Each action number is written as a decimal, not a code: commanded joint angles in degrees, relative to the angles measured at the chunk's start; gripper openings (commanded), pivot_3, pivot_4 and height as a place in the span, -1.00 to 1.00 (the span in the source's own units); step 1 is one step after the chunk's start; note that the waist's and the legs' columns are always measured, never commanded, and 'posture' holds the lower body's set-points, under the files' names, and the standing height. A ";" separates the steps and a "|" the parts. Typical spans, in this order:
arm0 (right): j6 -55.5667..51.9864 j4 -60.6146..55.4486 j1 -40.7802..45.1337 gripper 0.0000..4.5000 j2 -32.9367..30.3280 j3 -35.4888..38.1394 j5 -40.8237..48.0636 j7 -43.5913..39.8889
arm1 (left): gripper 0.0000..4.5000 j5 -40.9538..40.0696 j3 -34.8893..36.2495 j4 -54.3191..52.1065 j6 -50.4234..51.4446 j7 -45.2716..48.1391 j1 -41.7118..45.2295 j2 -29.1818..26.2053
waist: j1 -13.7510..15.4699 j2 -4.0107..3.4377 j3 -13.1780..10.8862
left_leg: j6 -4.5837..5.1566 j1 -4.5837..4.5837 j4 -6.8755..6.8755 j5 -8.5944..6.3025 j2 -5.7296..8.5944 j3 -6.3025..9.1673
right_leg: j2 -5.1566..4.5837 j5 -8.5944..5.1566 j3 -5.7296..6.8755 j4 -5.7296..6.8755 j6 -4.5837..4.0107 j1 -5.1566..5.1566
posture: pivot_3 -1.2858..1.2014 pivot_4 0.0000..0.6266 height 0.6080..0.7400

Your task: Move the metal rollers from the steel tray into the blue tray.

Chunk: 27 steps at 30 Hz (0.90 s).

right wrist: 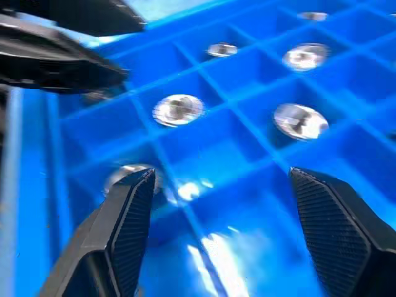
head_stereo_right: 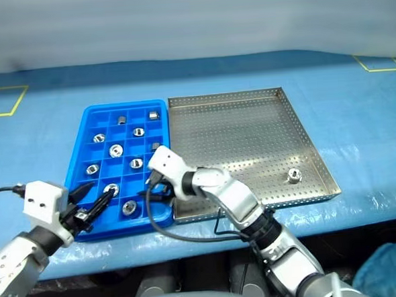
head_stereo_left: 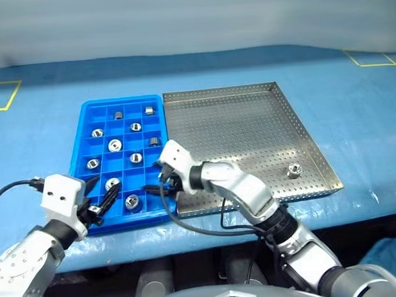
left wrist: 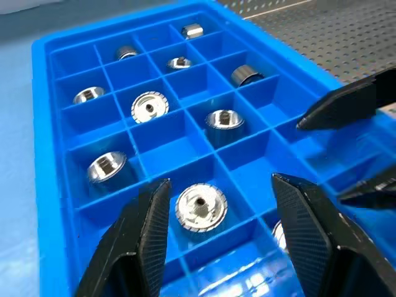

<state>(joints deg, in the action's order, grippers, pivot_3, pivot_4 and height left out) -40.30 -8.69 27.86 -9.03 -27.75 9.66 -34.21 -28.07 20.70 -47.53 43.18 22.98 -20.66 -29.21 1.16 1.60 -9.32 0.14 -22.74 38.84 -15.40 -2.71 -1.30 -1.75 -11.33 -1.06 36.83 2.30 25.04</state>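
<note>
rollers: most of them are sitting in the blue tray [head_stereo_left: 83,139] already, each in its own compartment, e.g. one [head_stereo_left: 115,145] mid-tray and one [head_stereo_left: 131,202] in the near row. One last roller [head_stereo_left: 294,170] is lying alone in the steel tray [head_stereo_left: 305,135], near that tray's right front corner.
blue tray: lying flat on the blue table cover [head_stereo_left: 357,105], its right edge touching or just beside the steel tray's left rim, can't tell which.
steel tray: sitting to the right of the blue one, perforated floor showing.
right gripper [head_stereo_left: 159,189]: hovering over the blue tray's near right corner, fingers [right wrist: 127,229] spread wide and gripping nothing; a roller is sitting in the compartment just under one tip.
left gripper [head_stereo_left: 102,201]: hanging over the blue tray's near left part, fingers [left wrist: 145,232] parted and holding nothing, a roller [left wrist: 199,208] lying in the cell between them.
both grippers: pointing toward each other over the near row, close but not touching.
</note>
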 commanded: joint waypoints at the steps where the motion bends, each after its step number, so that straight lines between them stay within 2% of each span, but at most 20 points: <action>1: -1.65 -5.73 -0.94 0.62 -5.83 5.91 -3.10 3.21 | 0.25 1.09 -6.42 1.91 -2.41 -0.16 4.61 1.24 | -0.13 -0.05 -0.03 | 0.00 -0.03 0.00 0.00 0.01 -0.02 | -0.01 0.01 -0.03 0.01 0.01 -0.15 | 0.06 -0.52 1.00; 6: -6.26 -8.23 -4.78 0.62 -13.47 14.37 -1.83 3.94 | 0.25 2.90 -15.21 7.00 -4.58 -0.90 12.53 4.63 | -1.00 -0.08 -0.01 | 0.01 -0.03 -0.05 0.00 0.01 0.01 | 0.06 0.11 -0.05 -0.02 -0.21 -0.20 | 0.00 -0.52 1.00; 10: -8.76 -7.76 -7.43 0.62 -18.20 16.53 -4.65 6.22 | 0.25 3.93 -19.40 9.35 -5.39 -0.22 15.46 5.72 | -2.84 -0.10 0.00 | 0.03 -0.03 -0.07 -0.02 0.00 0.00 | 0.12 0.11 -0.12 -0.02 -0.26 -0.19 | -0.03 -0.52 1.00; 19: -12.38 -8.67 -9.29 0.62 -23.16 18.74 -9.76 11.29 | 0.25 3.95 -20.70 10.63 -5.65 -0.04 16.72 6.22 | -4.98 -0.10 0.00 | 0.05 0.02 -0.02 -0.02 0.01 0.00 | 0.14 0.02 -0.21 0.01 0.06 -0.22 | -0.05 -0.52 1.00; 27: -14.91 -7.89 -11.82 0.62 -25.18 19.61 -11.87 13.19 | 0.25 3.98 -20.79 10.31 -5.30 -0.40 15.47 6.37 | -5.10 -0.09 0.00 | 0.05 0.01 -0.02 -0.02 0.02 -0.01 | 0.15 0.04 -0.26 0.00 0.09 -0.21 | -0.05 -0.52 1.00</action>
<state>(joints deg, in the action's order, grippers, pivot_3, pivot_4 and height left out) -55.04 -15.22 16.28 -33.09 -10.03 -1.04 -21.72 -23.77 -0.12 -36.34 38.39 22.57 -5.18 -22.94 -3.93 1.50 -9.32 0.19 -22.72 38.83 -15.42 -2.68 -1.32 -1.60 -11.28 -1.34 36.84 2.40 24.83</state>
